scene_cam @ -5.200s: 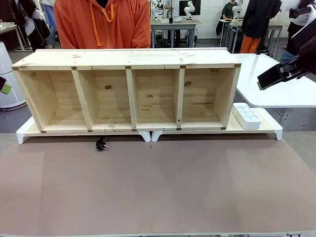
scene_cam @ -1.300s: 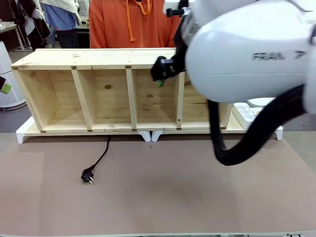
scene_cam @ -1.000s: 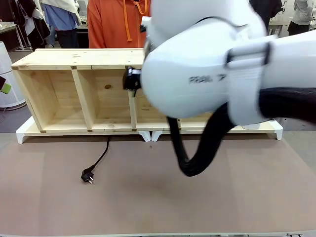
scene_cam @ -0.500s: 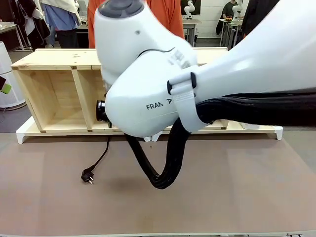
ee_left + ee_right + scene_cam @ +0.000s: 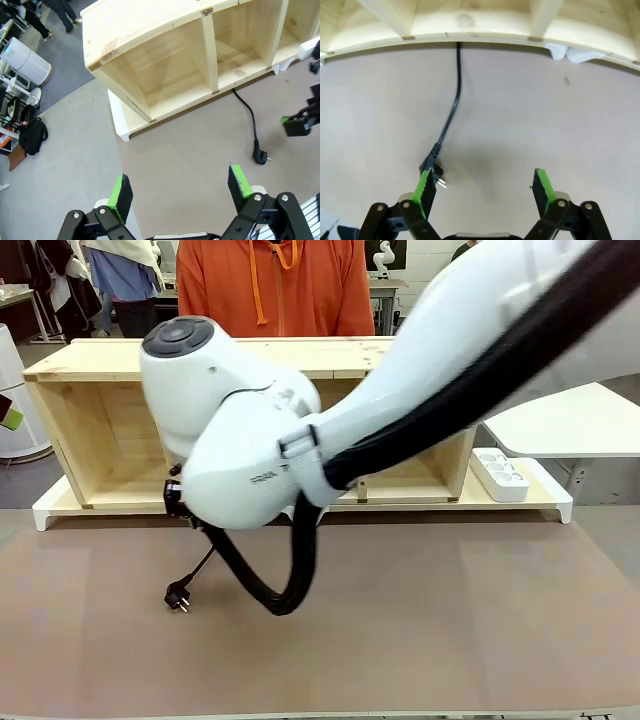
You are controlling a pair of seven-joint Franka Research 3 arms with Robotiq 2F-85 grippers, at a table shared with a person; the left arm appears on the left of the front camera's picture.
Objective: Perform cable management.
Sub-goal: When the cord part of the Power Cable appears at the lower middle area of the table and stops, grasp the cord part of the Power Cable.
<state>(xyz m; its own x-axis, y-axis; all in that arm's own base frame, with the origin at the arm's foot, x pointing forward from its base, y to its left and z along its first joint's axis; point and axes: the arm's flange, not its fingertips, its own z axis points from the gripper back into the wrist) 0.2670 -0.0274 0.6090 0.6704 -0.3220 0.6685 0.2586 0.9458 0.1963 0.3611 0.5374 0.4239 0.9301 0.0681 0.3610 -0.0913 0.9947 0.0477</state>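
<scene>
- The brown table [image 5: 450,640] runs the full width in front of you.
- The wooden shelf [image 5: 100,360] stands along its far side, its open compartments facing the robot.
- The right arm [image 5: 420,370] reaches across the middle and covers much of the shelf; its black braided hose [image 5: 290,580] loops down to just over the table.
- A person in an orange hoodie [image 5: 275,290] stands behind the shelf.
- The white power strip [image 5: 498,474] sits just beside the shelf's right end.
- Right gripper [image 5: 482,180]: fingers wide apart over the table, nothing between them.
- Left gripper [image 5: 178,180]: fingers also spread, holding nothing, out to the left of the shelf and in front of it.
- The cable [image 5: 454,105] comes out from under the shelf's front edge and curves across the table toward the robot.
- Its plug [image 5: 432,167] lies flat on the table, in the right wrist view just beside one green pad [image 5: 425,187]; you cannot tell whether they touch.
</scene>
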